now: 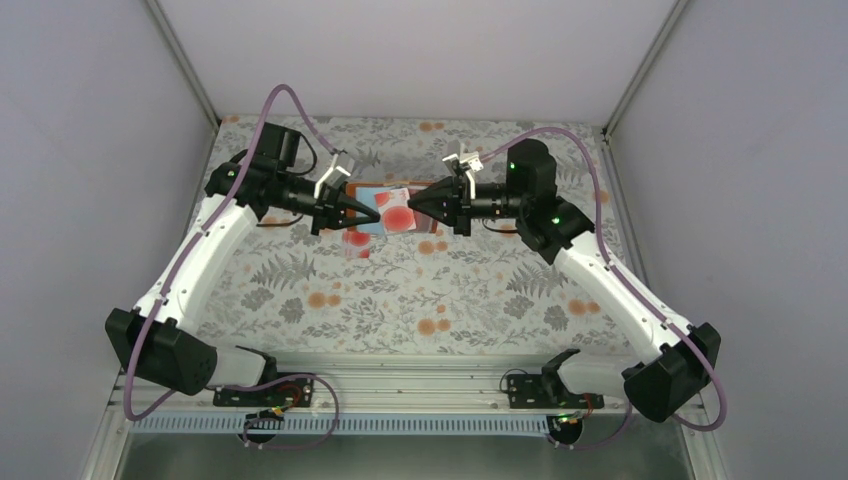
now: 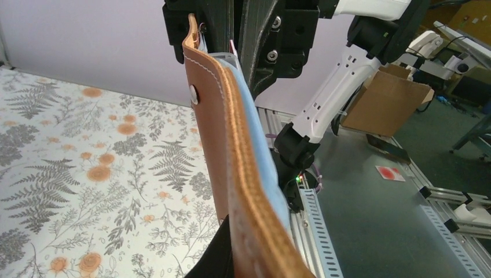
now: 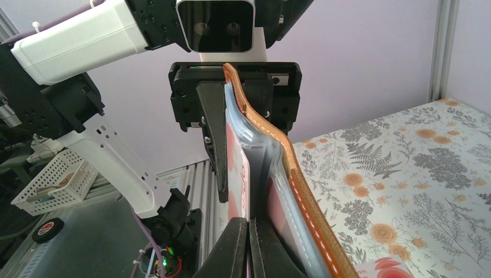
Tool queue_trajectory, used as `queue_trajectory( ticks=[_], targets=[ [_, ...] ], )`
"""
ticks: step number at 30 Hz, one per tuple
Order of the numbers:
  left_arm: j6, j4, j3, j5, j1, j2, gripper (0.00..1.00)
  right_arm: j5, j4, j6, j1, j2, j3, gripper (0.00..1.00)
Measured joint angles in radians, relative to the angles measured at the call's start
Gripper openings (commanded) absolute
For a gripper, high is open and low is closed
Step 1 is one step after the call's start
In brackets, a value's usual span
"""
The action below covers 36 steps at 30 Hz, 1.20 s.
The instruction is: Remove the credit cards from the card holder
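A credit card in the card holder is held between left gripper and right gripper, above the table.

Overhead view: you have even, soft light, the surface reads clearly, faint shadow lies under the arms, and the pale walls look flat and matte. Left wrist view: the card holder sits so close to your lens that its lower stitched edge blurs, while the fern print stays fairly sharp and the area beyond the rail is dimmer. Right wrist view: bright, with the right tool out of focus at the bottom edge.
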<state>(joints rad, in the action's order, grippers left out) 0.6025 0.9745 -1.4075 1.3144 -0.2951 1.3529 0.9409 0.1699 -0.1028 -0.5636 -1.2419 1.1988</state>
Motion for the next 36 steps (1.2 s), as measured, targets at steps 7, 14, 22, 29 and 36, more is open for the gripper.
queue_trajectory(
  ticks=[7,14,22,29,36],
  targets=[
    [0.009,0.010,0.000,0.000,0.000,0.001,0.02,-0.005,0.022,0.026,0.006,0.002,0.000,0.04],
    [0.007,0.010,0.000,-0.001,0.000,0.009,0.02,0.072,0.030,0.038,0.014,-0.018,0.000,0.16],
    [0.007,0.010,0.000,-0.002,0.000,0.012,0.02,0.095,0.020,0.035,0.000,-0.042,-0.009,0.04],
    [-0.013,-0.010,0.024,-0.039,0.031,-0.002,0.02,0.024,0.044,0.043,0.019,0.013,-0.041,0.04],
    [-0.101,-0.079,0.140,-0.209,0.190,-0.101,0.02,-0.097,0.055,-0.031,0.104,0.029,-0.041,0.04]
  ],
)
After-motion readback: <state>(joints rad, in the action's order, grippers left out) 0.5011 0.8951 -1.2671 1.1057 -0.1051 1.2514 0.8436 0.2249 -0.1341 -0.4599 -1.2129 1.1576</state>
